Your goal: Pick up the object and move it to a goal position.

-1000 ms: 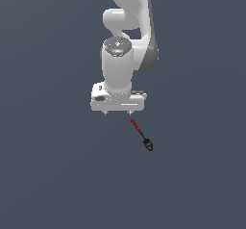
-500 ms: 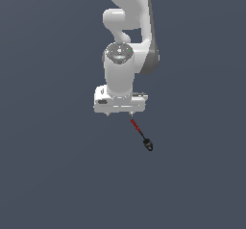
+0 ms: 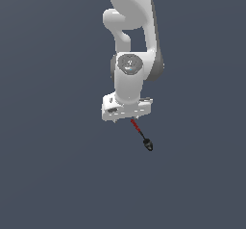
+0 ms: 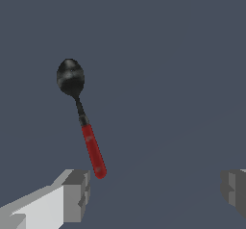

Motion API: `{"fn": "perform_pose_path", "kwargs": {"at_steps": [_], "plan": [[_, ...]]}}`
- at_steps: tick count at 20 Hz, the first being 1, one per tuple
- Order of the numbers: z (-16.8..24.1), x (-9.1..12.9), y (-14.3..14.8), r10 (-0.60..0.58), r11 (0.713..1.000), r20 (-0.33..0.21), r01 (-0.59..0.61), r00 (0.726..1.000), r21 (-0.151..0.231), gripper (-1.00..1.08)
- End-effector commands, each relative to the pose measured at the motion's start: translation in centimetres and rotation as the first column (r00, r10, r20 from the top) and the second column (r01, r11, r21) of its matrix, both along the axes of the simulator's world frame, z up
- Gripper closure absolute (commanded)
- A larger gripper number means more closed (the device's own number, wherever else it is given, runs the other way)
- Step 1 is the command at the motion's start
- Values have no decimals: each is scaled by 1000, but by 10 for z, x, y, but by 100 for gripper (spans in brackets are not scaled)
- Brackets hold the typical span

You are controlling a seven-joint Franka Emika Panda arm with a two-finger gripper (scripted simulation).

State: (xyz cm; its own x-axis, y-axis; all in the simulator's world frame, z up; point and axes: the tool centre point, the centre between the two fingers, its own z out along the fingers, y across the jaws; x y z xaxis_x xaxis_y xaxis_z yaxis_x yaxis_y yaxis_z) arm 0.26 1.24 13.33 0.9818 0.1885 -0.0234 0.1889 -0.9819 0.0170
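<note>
The object [image 3: 141, 135] is a small thin spoon with a red handle, a dark shaft and a rounded black bowl end, lying on the dark grey floor. In the wrist view the object [image 4: 91, 148] lies with its red handle end close to one grey finger [image 4: 77, 194] and its bowl pointing away. My gripper [image 3: 126, 119] hangs just above the handle end, offset toward the exterior view's left. In the wrist view my gripper [image 4: 156, 192] is open and empty, its fingers wide apart. The handle end sits just inside the gap.
A flat dark grey floor [image 3: 57, 175] fills both views. The white arm [image 3: 132, 40] rises above the gripper.
The gripper has moved down and slightly toward the exterior view's right, closer to the spoon's red handle end. The spoon has not moved.
</note>
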Motion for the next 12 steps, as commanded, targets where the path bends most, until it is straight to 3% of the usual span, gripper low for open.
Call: {"fn": "perform_pose_path", "kwargs": {"at_steps": [1,12], "plan": [[-14,3,14,68,998,2,-68,998,2,-92],[-67,11,70,327,945,17,-327,945,18,-92]]}}
